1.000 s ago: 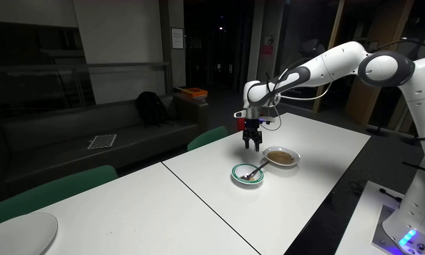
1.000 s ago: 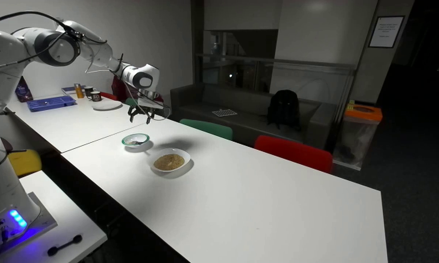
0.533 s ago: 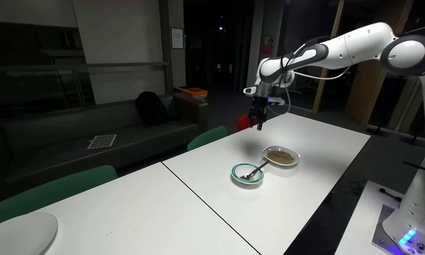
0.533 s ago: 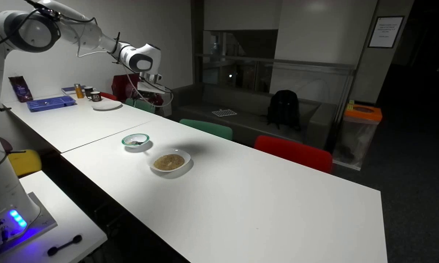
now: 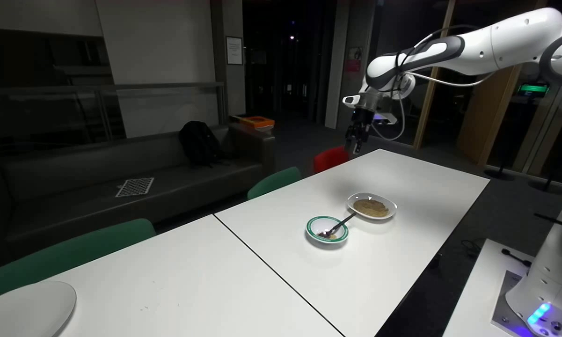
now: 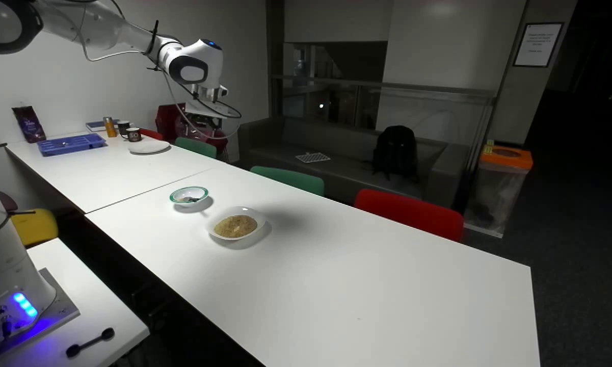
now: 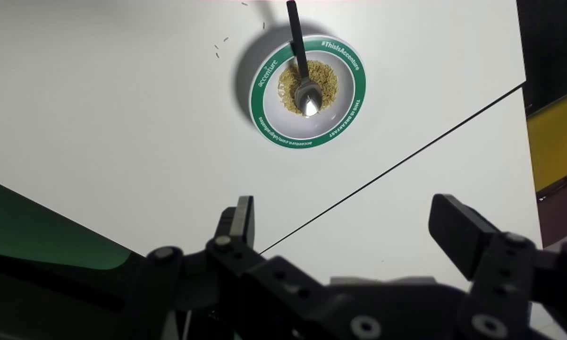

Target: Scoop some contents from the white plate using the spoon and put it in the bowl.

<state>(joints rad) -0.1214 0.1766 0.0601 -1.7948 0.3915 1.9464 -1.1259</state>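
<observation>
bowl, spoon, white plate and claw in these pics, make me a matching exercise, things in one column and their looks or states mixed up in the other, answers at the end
Column one
1. spoon
2. white plate
3. claw
4. bowl

Column two
A. open, holding nothing
B. green rim with lettering
C. dark handle reaching out past a rim
D. plain white rim around tan-brown contents

Right pairs
1-C, 2-D, 3-A, 4-B
</observation>
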